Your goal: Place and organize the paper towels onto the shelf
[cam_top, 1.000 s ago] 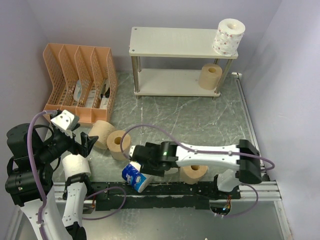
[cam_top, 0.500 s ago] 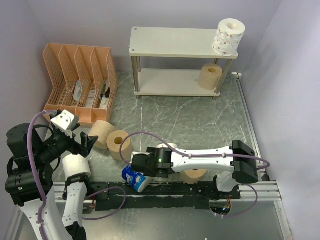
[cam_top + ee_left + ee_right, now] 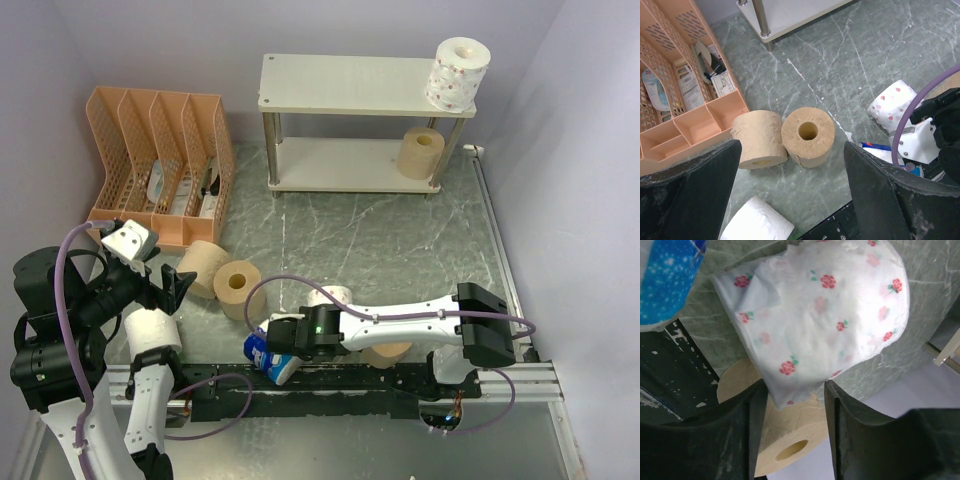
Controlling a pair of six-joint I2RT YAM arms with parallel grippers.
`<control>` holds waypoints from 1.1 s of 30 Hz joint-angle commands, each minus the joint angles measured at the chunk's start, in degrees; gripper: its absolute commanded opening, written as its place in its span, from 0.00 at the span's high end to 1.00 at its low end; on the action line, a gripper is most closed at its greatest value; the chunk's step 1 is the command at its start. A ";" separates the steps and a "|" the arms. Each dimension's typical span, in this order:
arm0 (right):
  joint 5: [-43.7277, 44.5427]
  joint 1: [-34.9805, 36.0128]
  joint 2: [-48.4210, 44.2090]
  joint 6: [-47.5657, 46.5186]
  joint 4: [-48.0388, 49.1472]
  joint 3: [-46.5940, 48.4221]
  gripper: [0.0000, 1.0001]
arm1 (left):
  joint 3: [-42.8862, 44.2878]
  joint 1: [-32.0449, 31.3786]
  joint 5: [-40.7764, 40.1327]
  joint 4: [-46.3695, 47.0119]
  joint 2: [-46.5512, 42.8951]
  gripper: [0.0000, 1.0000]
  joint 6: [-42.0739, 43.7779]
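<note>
Right gripper [image 3: 795, 390] at a rose-print roll [image 3: 825, 315] by the table's [image 3: 380, 230] near edge.

From above, the right arm [image 3: 410, 320] covers most of this roll and parts of the blue-wrapped roll [image 3: 268, 360] and a tan roll [image 3: 385, 352] beside it. The plain white roll [image 3: 757, 225] is cut off in the left wrist view. The right gripper's fingers stand partly apart with the roll's lower edge between them; whether they press it I cannot tell. The left gripper [image 3: 790, 147] is spread wide, holding nothing, above two tan rolls [image 3: 807, 135]. The shelf [image 3: 350, 85], well apart at the back, bears a printed roll [image 3: 457, 72] on top and a tan one [image 3: 421, 152] below.
</note>
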 commanded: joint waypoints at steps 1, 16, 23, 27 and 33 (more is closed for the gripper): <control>3.08 0.03 1.00 0.17 2.71 -1.48 0.55 | -0.50 0.61 -0.06 1.47 -0.27 0.05 -0.61; 7.17 -0.66 -0.35 2.46 10.16 -6.36 1.00 | -0.48 0.61 0.00 1.47 -0.45 0.05 -0.60; 6.17 -4.82 -12.63 3.48 19.67 -1.85 1.00 | -0.46 0.59 0.35 1.30 -0.12 0.05 -0.33; 1.28 -8.99 -17.52 5.06 23.75 1.63 1.00 | -0.46 0.62 0.44 1.34 -0.06 0.05 -0.30; -7.49 -20.02 -20.33 9.71 24.73 11.79 1.00 | -0.39 0.56 0.52 1.22 0.16 0.05 -0.24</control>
